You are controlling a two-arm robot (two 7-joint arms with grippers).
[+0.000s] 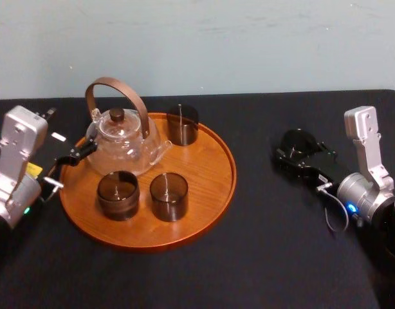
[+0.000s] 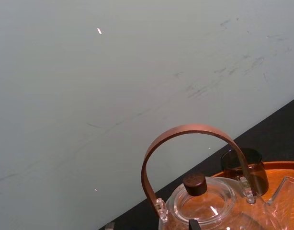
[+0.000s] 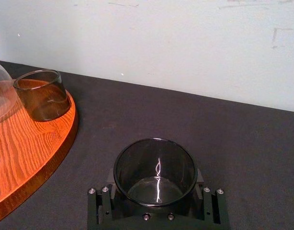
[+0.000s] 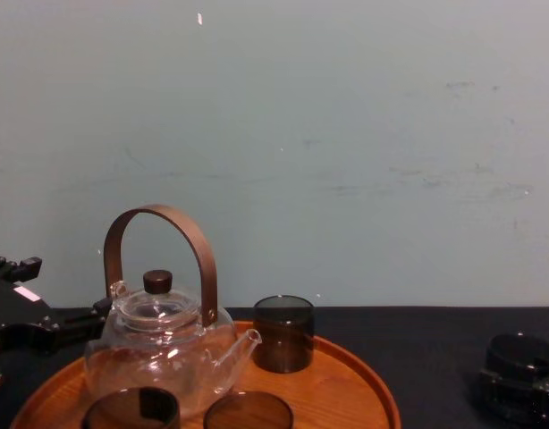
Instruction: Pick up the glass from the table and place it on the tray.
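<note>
A dark smoked glass [image 1: 299, 140] stands on the black table [image 1: 268, 257], right of the round wooden tray [image 1: 210, 212]. My right gripper [image 1: 295, 153] is open around it, one finger on each side. The right wrist view looks down into the glass [image 3: 155, 167], which fills the space between the black fingers [image 3: 105, 203]. From the chest the glass [image 4: 522, 351] sits low at the far right. My left gripper [image 1: 69, 167] hangs open at the tray's left rim, beside the glass teapot [image 1: 123, 141], holding nothing.
The tray carries the teapot with its brown arched handle [image 2: 185, 132] and three dark glasses [image 1: 183, 124] [image 1: 118, 194] [image 1: 168, 196]. Bare wood shows on the tray's right side [image 1: 210, 167]. A pale wall stands behind the table.
</note>
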